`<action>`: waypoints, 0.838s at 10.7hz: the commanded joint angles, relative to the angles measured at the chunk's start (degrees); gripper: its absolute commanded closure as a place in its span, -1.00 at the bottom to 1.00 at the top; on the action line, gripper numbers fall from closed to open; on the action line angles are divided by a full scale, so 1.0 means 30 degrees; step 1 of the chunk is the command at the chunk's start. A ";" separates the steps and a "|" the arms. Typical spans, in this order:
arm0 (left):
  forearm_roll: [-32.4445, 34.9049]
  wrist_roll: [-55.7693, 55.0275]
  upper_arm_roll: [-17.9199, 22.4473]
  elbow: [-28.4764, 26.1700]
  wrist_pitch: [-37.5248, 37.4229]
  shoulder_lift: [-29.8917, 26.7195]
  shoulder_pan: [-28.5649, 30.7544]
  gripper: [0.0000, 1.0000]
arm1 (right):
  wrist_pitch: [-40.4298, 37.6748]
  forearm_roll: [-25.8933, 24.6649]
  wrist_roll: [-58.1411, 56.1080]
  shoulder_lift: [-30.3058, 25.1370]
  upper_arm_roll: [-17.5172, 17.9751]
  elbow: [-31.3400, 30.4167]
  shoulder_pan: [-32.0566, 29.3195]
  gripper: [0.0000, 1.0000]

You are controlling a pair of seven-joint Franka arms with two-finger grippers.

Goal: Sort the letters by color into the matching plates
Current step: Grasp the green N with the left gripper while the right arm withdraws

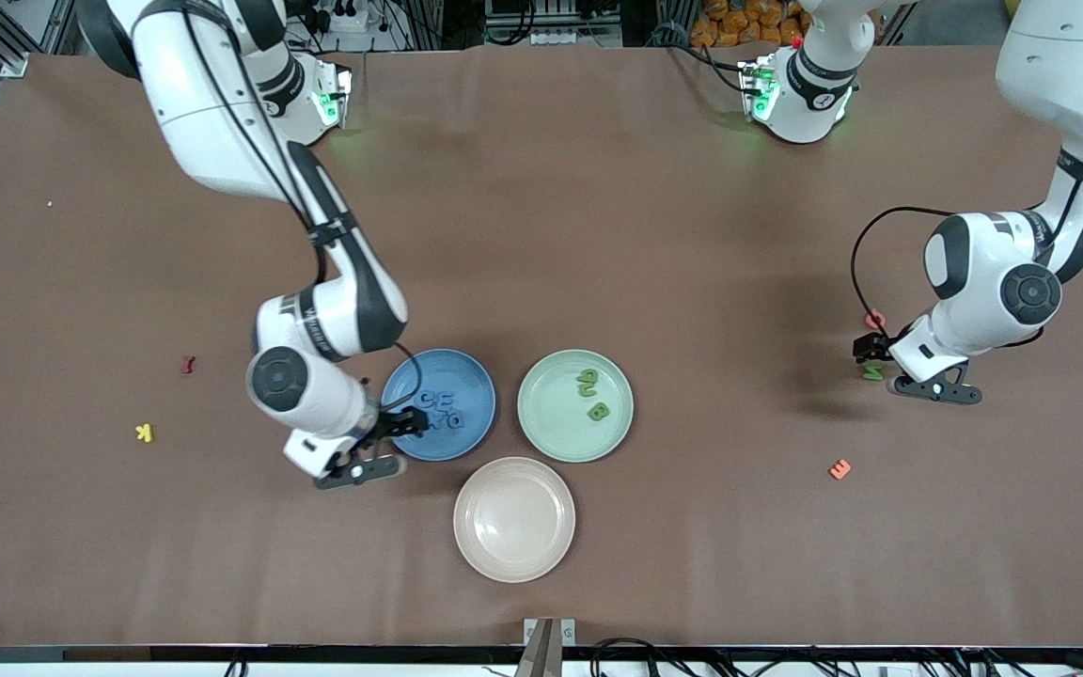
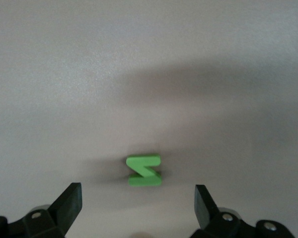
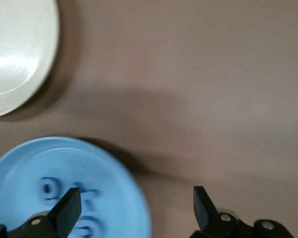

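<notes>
- I am seeing the right pincer (image 1: pixel 407 425) hanging over the rim of the round medium blue plate (image 1: pixel 476 385) at the edge toward the right arm's end of the desk, its two black fingers (image 3: pixel 65 213) standing wide apart and gripping nothing.
- The small chunky blue foam letters (image 1: pixel 440 411) are lying clustered inside that blue plate; I am making out about four, but I cannot tell which letters they are.
- The round pale mint green plate (image 1: pixel 551 428) is sitting just beside the blue plate, toward the left arm's end, and is carrying two small green foam letters (image 1: pixel 592 395) near its middle.
- The round beige-pink plate (image 1: pixel 514 555) is lying nearer the front camera than both, close to them.
- I am seeing the left pincer (image 1: pixel 872 361) hovering low over the brown desk (image 1: pixel 598 235) at the left arm's end, its fingers (image 2: pixel 69 203) spread wide and holding nothing.
- A bright green foam letter, shaped like an N or Z (image 2: pixel 144 170), is lying flat on the desk directly beneath that open left pincer, between the fingertips and touching neither.
- A small pink letter (image 1: pixel 874 320) is resting just beside the left pincer.
- An orange foam letter E (image 1: pixel 840 468) is lying nearer the front camera than the left pincer.
- A yellow letter K (image 1: pixel 144 432) and a small red letter (image 1: pixel 188 364) are sitting well apart from the plates, toward the right arm's end.
</notes>
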 commanded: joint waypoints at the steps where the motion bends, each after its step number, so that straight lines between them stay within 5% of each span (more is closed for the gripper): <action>1: -0.0321 -0.0571 -0.0082 0.0968 -0.0024 0.0934 0.0084 -1.00 | -0.1192 -0.0293 -0.2919 -0.1256 -0.0005 -0.0220 -0.2295 -1.00; 5: -0.0116 -0.0395 -0.0082 0.0999 0.0034 0.1432 0.0054 -1.00 | -0.3216 -0.0411 -0.4681 -0.2924 -0.0034 -0.0394 -0.5198 -1.00; 9: -0.0086 -0.0308 -0.0082 0.0560 0.0940 0.1695 0.0113 -1.00 | -0.6108 -0.1081 -0.4744 -0.5440 -0.1292 -0.0718 -0.5584 -1.00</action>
